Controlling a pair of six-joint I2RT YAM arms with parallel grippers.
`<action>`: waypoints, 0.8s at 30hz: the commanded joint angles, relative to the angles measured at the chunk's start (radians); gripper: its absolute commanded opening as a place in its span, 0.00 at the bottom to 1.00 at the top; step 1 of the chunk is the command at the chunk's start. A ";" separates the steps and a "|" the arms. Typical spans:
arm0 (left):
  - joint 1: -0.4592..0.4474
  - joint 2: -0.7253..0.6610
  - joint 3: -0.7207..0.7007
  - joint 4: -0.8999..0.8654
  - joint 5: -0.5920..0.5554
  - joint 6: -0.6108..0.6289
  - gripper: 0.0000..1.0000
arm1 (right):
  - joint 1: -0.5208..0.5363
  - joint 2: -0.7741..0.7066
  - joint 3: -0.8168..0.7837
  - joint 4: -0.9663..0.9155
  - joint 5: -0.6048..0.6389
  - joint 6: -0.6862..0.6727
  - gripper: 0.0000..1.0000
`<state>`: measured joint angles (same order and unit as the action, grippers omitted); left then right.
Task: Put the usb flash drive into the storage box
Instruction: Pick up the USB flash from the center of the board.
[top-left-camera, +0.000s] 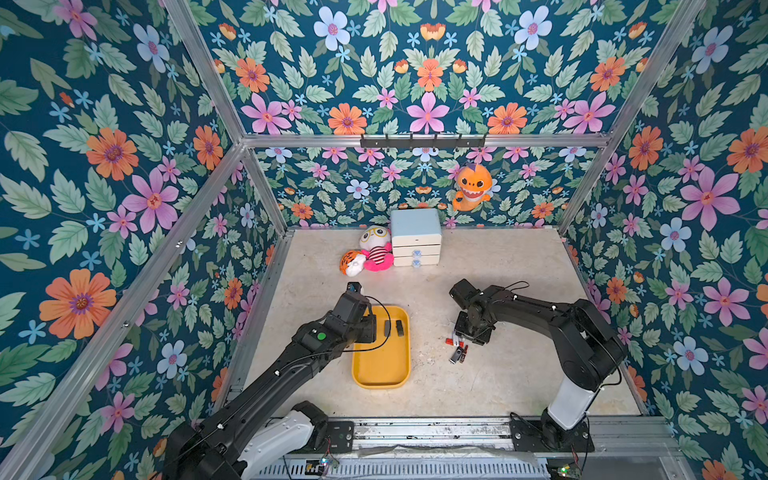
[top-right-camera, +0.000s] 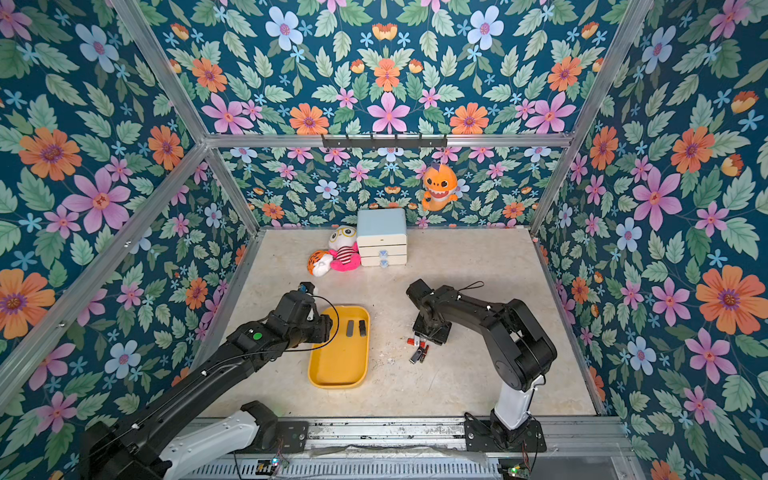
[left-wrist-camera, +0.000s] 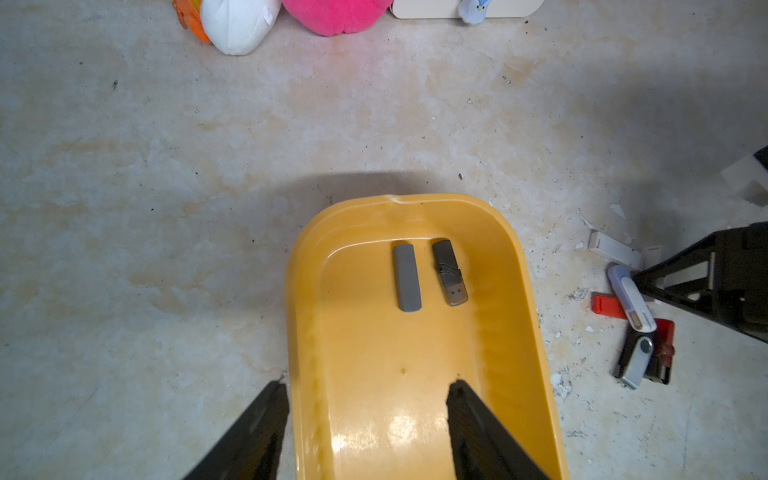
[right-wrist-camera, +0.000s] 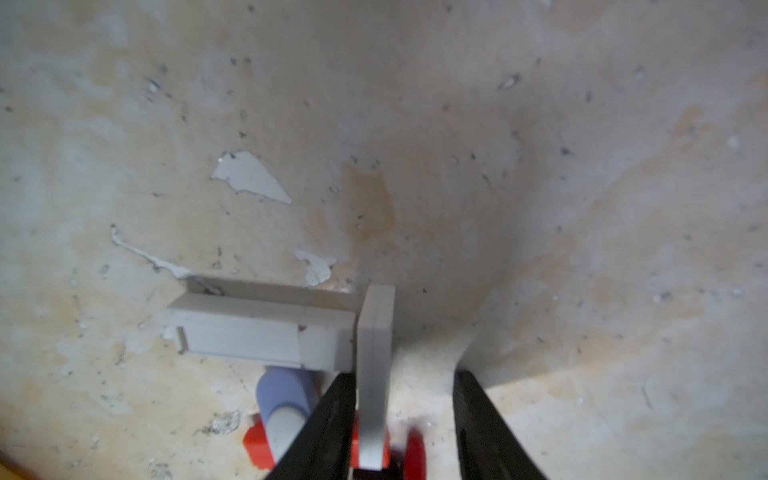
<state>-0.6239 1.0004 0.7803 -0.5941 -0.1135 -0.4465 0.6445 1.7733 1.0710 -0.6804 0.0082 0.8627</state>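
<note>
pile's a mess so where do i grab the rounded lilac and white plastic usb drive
Pinch the rounded lilac-and-white plastic drive across its narrow white middle, probably from straight above: it lies topmost, across the flat red plastic drive, leaving both long sides exposed.

two grey drives (left-wrist-camera: 407, 277) in yellow storage box (left-wrist-camera: 365, 353)

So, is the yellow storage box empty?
No, a grey flash drive and a darker flash drive lie side by side in the storage box.

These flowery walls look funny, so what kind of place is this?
Probably a robot practice booth: left arm and right arm bolted to a metal rail, flowered panels on a bare metal frame.
</note>
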 joint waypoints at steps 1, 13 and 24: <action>0.000 0.011 0.004 0.007 -0.016 0.002 0.66 | -0.001 0.005 -0.002 -0.072 0.041 -0.026 0.41; -0.001 0.022 0.005 0.007 -0.019 0.000 0.66 | -0.015 -0.073 -0.031 0.012 0.008 -0.129 0.13; -0.001 0.009 0.009 -0.004 -0.060 -0.016 0.67 | 0.000 -0.283 -0.023 0.024 -0.060 -0.172 0.02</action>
<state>-0.6247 1.0164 0.7830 -0.5980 -0.1345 -0.4469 0.6308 1.5402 1.0508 -0.6880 0.0200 0.6888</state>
